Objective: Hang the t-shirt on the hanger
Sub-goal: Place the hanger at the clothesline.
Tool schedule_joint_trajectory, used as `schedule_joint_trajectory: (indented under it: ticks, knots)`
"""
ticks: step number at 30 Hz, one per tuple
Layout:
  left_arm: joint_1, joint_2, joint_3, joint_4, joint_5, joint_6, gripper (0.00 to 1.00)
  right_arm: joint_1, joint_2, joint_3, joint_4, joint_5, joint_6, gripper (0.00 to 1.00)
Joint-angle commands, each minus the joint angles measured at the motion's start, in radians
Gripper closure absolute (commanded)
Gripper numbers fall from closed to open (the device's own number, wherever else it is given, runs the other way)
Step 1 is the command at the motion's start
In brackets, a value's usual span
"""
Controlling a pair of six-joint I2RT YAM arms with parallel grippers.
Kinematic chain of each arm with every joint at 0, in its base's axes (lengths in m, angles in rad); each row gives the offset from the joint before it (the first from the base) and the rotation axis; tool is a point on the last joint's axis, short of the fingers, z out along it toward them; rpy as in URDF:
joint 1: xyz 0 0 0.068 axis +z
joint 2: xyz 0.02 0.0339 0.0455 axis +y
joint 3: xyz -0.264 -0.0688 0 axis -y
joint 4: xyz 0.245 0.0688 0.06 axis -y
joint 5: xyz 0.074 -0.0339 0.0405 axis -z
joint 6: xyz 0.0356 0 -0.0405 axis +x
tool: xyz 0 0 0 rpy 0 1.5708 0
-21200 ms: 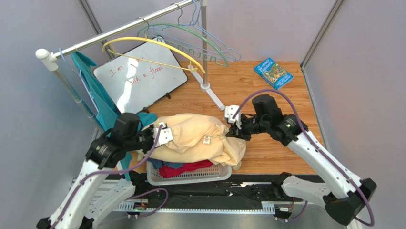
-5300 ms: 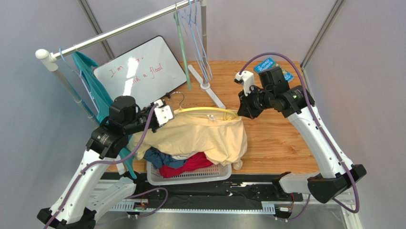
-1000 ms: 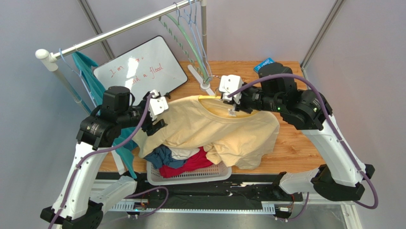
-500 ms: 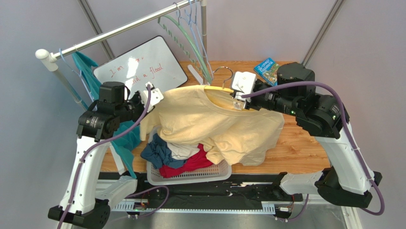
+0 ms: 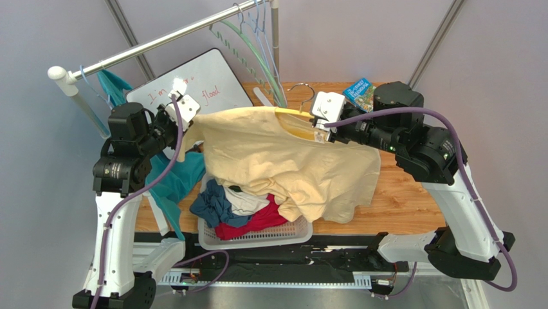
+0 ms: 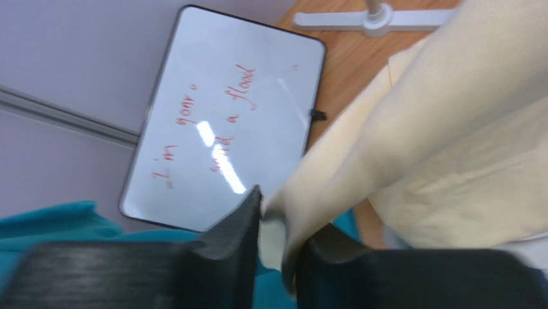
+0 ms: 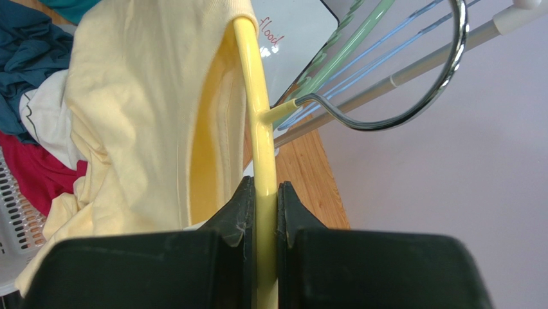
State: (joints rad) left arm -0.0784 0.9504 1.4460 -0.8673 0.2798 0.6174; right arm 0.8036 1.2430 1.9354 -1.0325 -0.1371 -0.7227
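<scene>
Risen and drawn back toward whiteboard (image 5: 212,77) since half a second ago: left gripper (image 6: 275,222), shirt's shoulder carried up with it, cloth spread wider. Judged: shirt being stretched along hanger's hidden arm; seating well on, not yet confirmed.

Near: basket (image 5: 257,237) of mixed clothes at table's near edge; shirt's hem hanging by its right corner.

Middle: shirt (image 5: 283,161), held in air between both grippers. Shoulder line left to right, neck to far side, hem toward arms.

Left gripper: pinched narrow on a fold of shirt's edge.

Right gripper (image 7: 260,193): clamped on hanger (image 7: 254,109), just below hook's stem.

Hanger: long axis left to right, running in at shirt's neck, mostly under cloth; hook (image 7: 458,45) pointing up and away.

Far: rail (image 5: 161,42) with green and blue hangers.
</scene>
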Motion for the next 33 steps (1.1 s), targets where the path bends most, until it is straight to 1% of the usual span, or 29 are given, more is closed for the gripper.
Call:
schedule_joint_trajectory:
  ticks: [1, 2, 3, 4, 5, 7, 8, 9, 10, 11, 13, 14, 15, 16, 17, 19, 20, 22, 23, 25, 26, 28, 29, 30, 31, 32, 33]
  knots:
    - [0.019, -0.038, -0.019, 0.050, 0.258, -0.097, 0.53, -0.012, 0.035, 0.089, 0.112, 0.011, 0.014, 1.00]
    - [0.019, -0.062, -0.071, 0.077, 0.301, -0.120, 0.41, -0.012, 0.051, 0.126, 0.121, 0.010, 0.025, 1.00]
    - [0.019, -0.114, -0.099, 0.144, 0.367, -0.167, 0.38, -0.012, 0.068, 0.157, 0.127, 0.007, 0.026, 1.00]
    - [0.019, -0.140, -0.128, 0.175, 0.393, -0.192, 0.36, -0.012, 0.108, 0.187, 0.129, 0.004, 0.026, 1.00]
    - [0.019, -0.169, -0.188, 0.204, 0.415, -0.224, 0.33, -0.012, 0.127, 0.261, 0.130, 0.007, 0.028, 1.00]
    - [0.019, -0.255, -0.245, 0.252, 0.488, -0.252, 0.23, -0.012, 0.180, 0.330, 0.137, 0.011, 0.020, 1.00]
    - [0.019, -0.284, -0.304, 0.273, 0.511, -0.261, 0.21, -0.012, 0.193, 0.393, 0.144, 0.011, 0.017, 1.00]
    - [0.019, -0.338, -0.335, 0.280, 0.522, -0.275, 0.21, -0.011, 0.206, 0.414, 0.152, 0.011, 0.016, 1.00]
    - [0.019, -0.363, -0.363, 0.280, 0.538, -0.277, 0.18, -0.012, 0.213, 0.436, 0.176, 0.007, 0.013, 1.00]
    - [0.017, -0.383, -0.424, 0.283, 0.562, -0.277, 0.14, -0.012, 0.222, 0.453, 0.195, 0.005, 0.008, 1.00]
    - [0.016, -0.427, -0.511, 0.303, 0.572, -0.307, 0.11, -0.012, 0.222, 0.451, 0.260, -0.005, 0.002, 1.00]
    - [0.005, -0.427, -0.536, 0.338, 0.559, -0.326, 0.03, -0.011, 0.219, 0.445, 0.284, -0.010, -0.003, 1.00]
    - [-0.006, -0.418, -0.558, 0.365, 0.538, -0.343, 0.01, -0.009, 0.219, 0.442, 0.323, -0.016, -0.003, 1.00]
    - [-0.020, -0.404, -0.594, 0.396, 0.509, -0.379, 0.01, -0.010, 0.219, 0.442, 0.339, -0.021, -0.001, 1.00]
    - [-0.055, -0.365, -0.608, 0.463, 0.465, -0.387, 0.01, -0.011, 0.220, 0.441, 0.353, -0.025, -0.001, 1.00]
    - [-0.102, -0.313, -0.633, 0.528, 0.409, -0.406, 0.01, -0.011, 0.222, 0.439, 0.393, -0.032, 0.006, 1.00]
    - [-0.162, -0.255, -0.636, 0.575, 0.369, -0.403, 0.01, -0.011, 0.220, 0.439, 0.400, -0.032, 0.005, 1.00]
    - [-0.230, -0.199, -0.650, 0.622, 0.346, -0.401, 0.01, -0.009, 0.225, 0.439, 0.420, -0.027, 0.003, 1.00]
    - [-0.304, -0.147, -0.654, 0.663, 0.332, -0.395, 0.01, -0.010, 0.225, 0.438, 0.425, -0.025, 0.002, 1.00]
    - [-0.383, -0.098, -0.670, 0.711, 0.315, -0.404, 0.01, -0.009, 0.227, 0.435, 0.436, -0.016, -0.003, 1.00]
    - [-0.444, -0.054, -0.670, 0.756, 0.334, -0.416, 0.01, -0.009, 0.225, 0.433, 0.439, -0.013, -0.006, 1.00]
    - [-0.504, -0.009, -0.668, 0.818, 0.357, -0.464, 0.01, -0.009, 0.225, 0.430, 0.443, 0.001, -0.014, 1.00]
    - [-0.558, 0.023, -0.670, 0.841, 0.366, -0.481, 0.01, -0.010, 0.225, 0.430, 0.445, 0.004, -0.018, 1.00]
    - [-0.586, 0.039, -0.671, 0.861, 0.371, -0.510, 0.01, -0.011, 0.225, 0.427, 0.450, 0.010, -0.020, 1.00]
    - [-0.612, 0.053, -0.677, 0.925, 0.368, -0.525, 0.01, -0.011, 0.222, 0.422, 0.454, 0.013, -0.020, 1.00]
    - [-0.657, 0.085, -0.677, 0.950, 0.348, -0.539, 0.01, -0.011, 0.222, 0.413, 0.454, 0.014, -0.021, 1.00]
    - [-0.675, 0.105, -0.674, 0.970, 0.334, -0.554, 0.01, -0.009, 0.222, 0.412, 0.456, 0.017, -0.021, 1.00]
